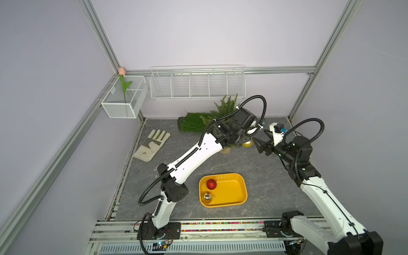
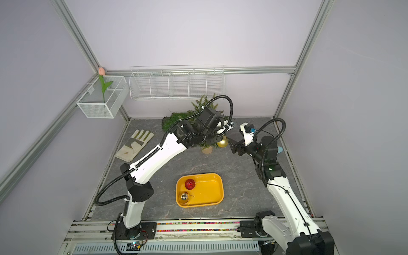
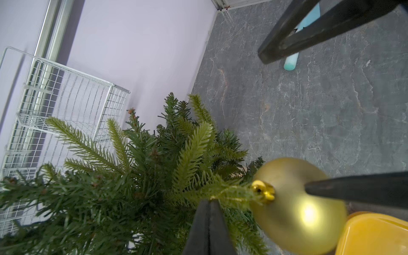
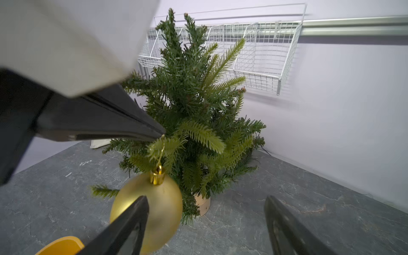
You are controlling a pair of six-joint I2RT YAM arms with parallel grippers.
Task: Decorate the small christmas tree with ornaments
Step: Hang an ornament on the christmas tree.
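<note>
Right wrist view: gold ornament [image 4: 163, 209] hangs by loop [image 4: 163, 148] from branch [image 4: 176, 141] of small christmas tree [image 4: 194, 99], just ahead of right end effector [image 4: 205, 199], spread wide, empty; left end effector [image 4: 154, 132] closed at loop.

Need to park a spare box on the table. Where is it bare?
Bare grey tabletop: between the yellow plastic tray and the small green fir tree; between tray and beige work glove, under the left arm. Crowded: the back, around tree, gold ball bauble and green turf roll.

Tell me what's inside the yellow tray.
A red ball and a silver ball, near one end of the tray; the rest looks bare. Only the floor beneath them is covered.
</note>
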